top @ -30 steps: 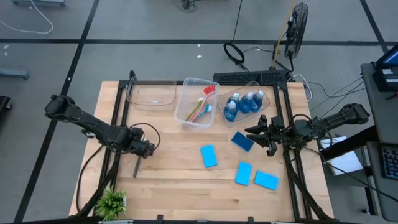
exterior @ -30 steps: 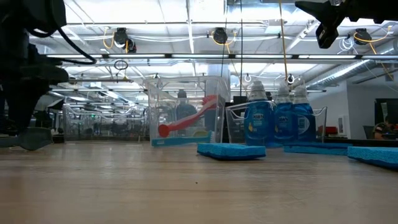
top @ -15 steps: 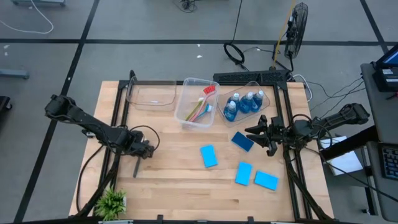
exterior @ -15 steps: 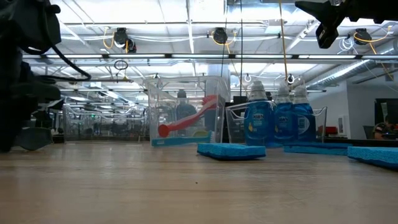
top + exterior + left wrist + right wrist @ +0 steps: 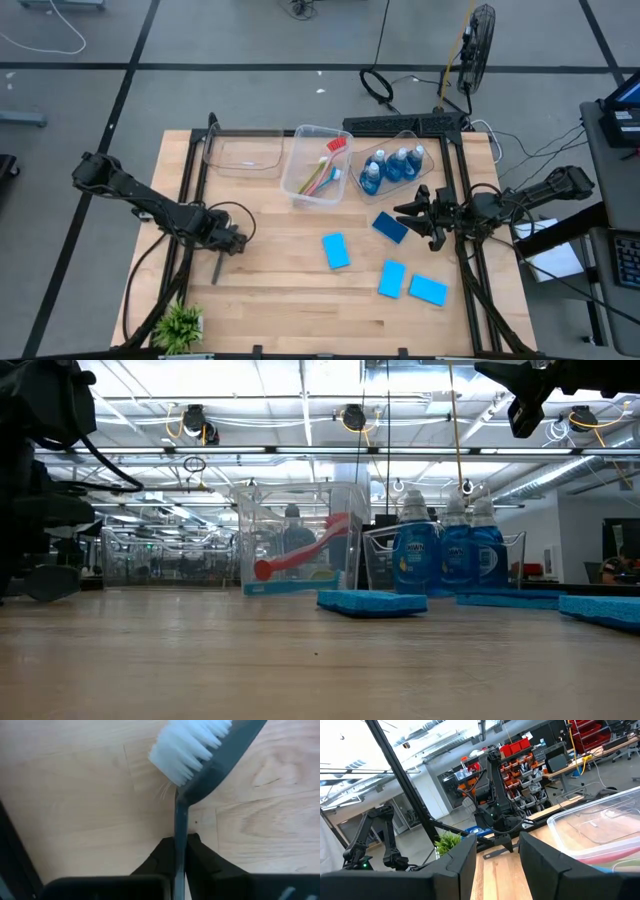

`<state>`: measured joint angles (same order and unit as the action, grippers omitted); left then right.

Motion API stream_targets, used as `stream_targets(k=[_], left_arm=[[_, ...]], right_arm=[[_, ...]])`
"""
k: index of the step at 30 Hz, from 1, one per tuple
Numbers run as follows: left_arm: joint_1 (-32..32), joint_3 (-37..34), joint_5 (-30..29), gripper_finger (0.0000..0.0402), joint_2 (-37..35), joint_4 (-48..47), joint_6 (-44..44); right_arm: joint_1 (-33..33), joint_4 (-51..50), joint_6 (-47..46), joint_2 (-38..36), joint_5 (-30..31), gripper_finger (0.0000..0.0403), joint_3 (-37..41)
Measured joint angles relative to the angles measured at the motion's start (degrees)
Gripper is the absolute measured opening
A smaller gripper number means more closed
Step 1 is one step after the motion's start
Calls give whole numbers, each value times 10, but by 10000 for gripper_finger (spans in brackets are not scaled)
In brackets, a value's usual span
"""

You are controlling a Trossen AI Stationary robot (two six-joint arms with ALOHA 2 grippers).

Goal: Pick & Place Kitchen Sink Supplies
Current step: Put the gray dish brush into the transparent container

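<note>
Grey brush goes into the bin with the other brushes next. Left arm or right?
Left. The left gripper is already shut on the grey brush handle, low over the table. The right gripper hangs open above the sponges, holding nothing.

Two dark jointed arms, black looping cables, black claw fingers

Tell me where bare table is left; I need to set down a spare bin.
Bare wood spans the table's front edge between the plant and the sponges. The back edge is crowded with bins.
</note>
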<state>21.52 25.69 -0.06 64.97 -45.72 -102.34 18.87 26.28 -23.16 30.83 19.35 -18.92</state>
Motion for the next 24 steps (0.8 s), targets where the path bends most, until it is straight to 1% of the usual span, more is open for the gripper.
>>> stream_targets(k=[3, 7, 9, 13, 19, 24], left_arm=[[0, -1, -15, 35, -1, 38, 20], [0, -2, -43, 18, -2, 150, 87], [0, -2, -58, 18, -2, 216, 131], [0, -1, -74, 20, -2, 371, 228], [0, -1, -80, 20, -2, 650, 406], [0, -1, -81, 20, -2, 871, 528]], right_arm=[[0, 0, 0, 0, 0, 134, 0], [0, 0, 0, 0, 0, 134, 0], [0, 0, 0, 0, 0, 134, 0], [0, 0, 0, 0, 0, 134, 0], [0, 0, 0, 0, 0, 134, 0], [0, 0, 0, 0, 0, 134, 0]])
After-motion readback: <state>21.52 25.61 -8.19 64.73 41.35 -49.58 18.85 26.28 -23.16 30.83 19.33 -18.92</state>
